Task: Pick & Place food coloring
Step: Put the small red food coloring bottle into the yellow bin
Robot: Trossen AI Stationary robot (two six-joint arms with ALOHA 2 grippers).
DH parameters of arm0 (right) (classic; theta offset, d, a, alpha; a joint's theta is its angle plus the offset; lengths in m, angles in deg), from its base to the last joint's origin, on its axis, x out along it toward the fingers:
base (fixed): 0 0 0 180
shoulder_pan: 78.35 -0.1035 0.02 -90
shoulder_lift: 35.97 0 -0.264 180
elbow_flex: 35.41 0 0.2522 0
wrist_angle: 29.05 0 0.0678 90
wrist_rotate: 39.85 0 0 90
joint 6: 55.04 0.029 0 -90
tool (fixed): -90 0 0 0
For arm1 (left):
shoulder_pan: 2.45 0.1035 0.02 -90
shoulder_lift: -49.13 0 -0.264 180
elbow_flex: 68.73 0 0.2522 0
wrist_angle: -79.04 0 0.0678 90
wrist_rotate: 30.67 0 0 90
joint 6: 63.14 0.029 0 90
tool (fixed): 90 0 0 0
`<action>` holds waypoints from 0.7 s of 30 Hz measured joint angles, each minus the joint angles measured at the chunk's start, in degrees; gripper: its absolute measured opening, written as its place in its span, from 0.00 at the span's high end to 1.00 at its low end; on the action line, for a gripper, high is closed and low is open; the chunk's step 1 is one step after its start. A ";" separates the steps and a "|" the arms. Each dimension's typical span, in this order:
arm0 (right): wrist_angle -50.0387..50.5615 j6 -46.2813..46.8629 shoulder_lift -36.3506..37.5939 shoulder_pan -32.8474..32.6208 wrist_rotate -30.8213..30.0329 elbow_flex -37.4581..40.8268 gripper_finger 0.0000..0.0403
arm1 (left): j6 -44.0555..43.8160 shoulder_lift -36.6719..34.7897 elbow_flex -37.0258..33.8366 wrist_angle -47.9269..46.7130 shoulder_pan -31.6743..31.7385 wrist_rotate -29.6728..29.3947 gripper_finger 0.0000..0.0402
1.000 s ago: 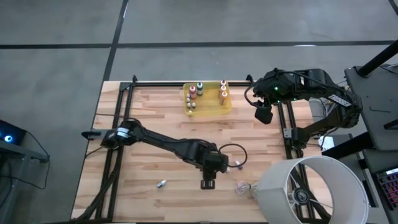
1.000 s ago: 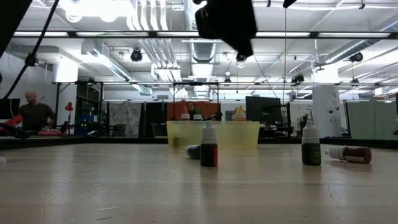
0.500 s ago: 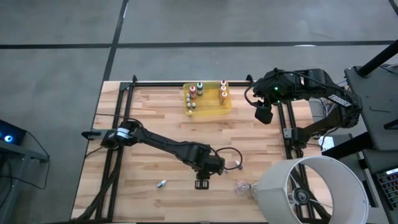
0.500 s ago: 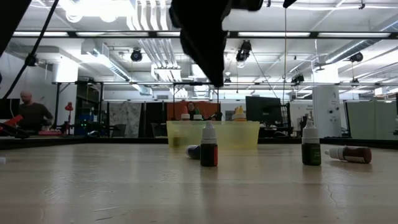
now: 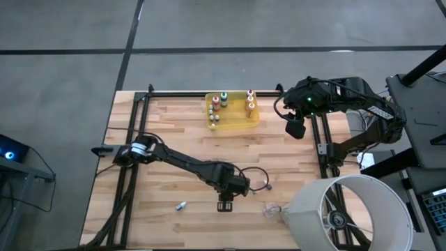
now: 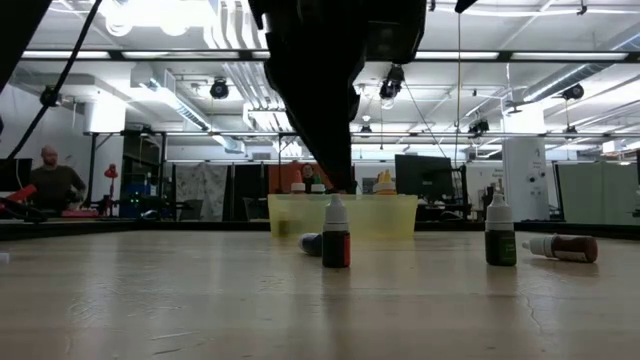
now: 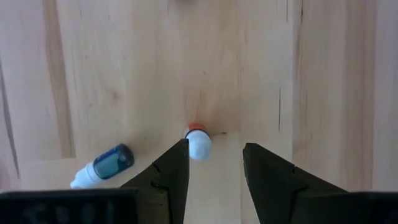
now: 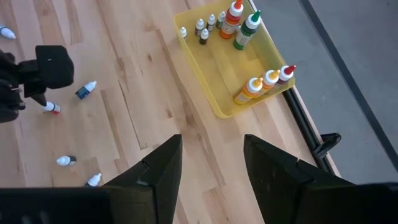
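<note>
**Left gripper poised over upright bottle**

We find the left gripper (image 7: 214,171) spread, lower centre of frame, straddling nothing; a red-collared food coloring bottle (image 7: 198,142) stands just beside one finger. The right gripper (image 8: 211,168) hangs spread, holding nothing, near the yellow tray (image 5: 240,120), upper right.

No legible text, label, brand, number or sign anywhere. Labels on the food coloring bottles (image 6: 336,236) too small to read. Nothing printed on the yellow tray (image 5: 237,121) or the wooden worktop (image 5: 174,132). Far room behind the worktop: screens and fixtures without readable lettering.
</note>
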 joint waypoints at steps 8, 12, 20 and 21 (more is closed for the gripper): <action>-0.01 0.01 0.00 0.01 -0.01 0.00 0.59 | 0.11 0.07 -2.43 1.72 0.23 0.07 0.69; -0.02 0.02 0.00 0.01 0.00 0.00 0.59 | 0.03 0.09 -4.14 2.70 0.38 0.07 0.69; -0.01 0.31 0.00 0.00 0.00 0.00 0.59 | 0.08 0.15 -4.49 5.62 0.65 0.07 0.69; -0.02 0.33 0.00 0.01 0.00 0.00 0.59 | 0.09 0.15 -4.56 5.88 0.66 0.07 0.69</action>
